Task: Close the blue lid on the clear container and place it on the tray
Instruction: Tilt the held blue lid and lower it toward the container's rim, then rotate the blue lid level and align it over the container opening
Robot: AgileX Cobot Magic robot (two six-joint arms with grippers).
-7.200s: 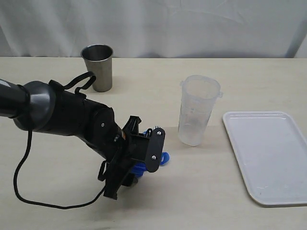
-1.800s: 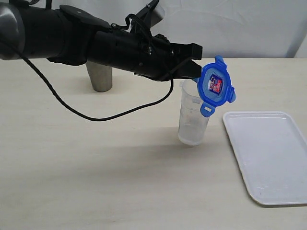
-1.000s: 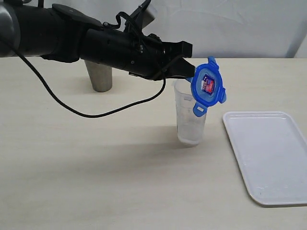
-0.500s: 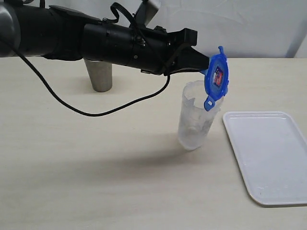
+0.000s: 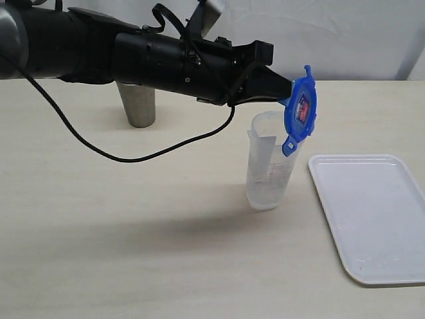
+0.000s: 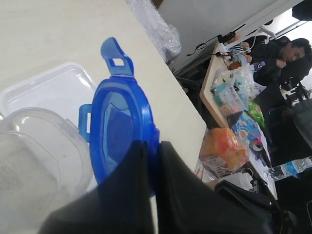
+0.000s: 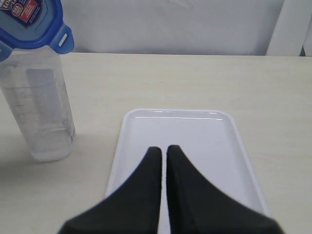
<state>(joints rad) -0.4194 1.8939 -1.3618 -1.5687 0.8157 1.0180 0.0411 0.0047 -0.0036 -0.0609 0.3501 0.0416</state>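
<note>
**A:** What's laid out, big things first?

**B:** A pale beige tabletop [image 5: 133, 266] carries a flat white rectangular plastic tray [image 5: 372, 219] on the right. The long black left arm [image 5: 133, 56] reaches across from the left. Below its tip the tall translucent plastic container [image 5: 269, 173] stands upright just beside the tray, not on it. A grey steel cup [image 5: 139, 106] stands well behind the arm, out of the way.

**A:** And the lid?

**B:** The small bright blue snap-tab lid [image 5: 300, 113] is pinched by its edge in the left gripper [image 5: 282, 92], jaws closed tight on it. It stands almost on edge above the container's tray-side rim. Its labelled face is turned toward the tray and its lower tab hangs at the rim; I can't tell whether they touch.

**A:** So the move?

**B:** I'd say it must tip flat and shift back over the mouth. The right gripper [image 7: 162, 148], jaws pressed together and empty, hovers short of the tray.
</note>
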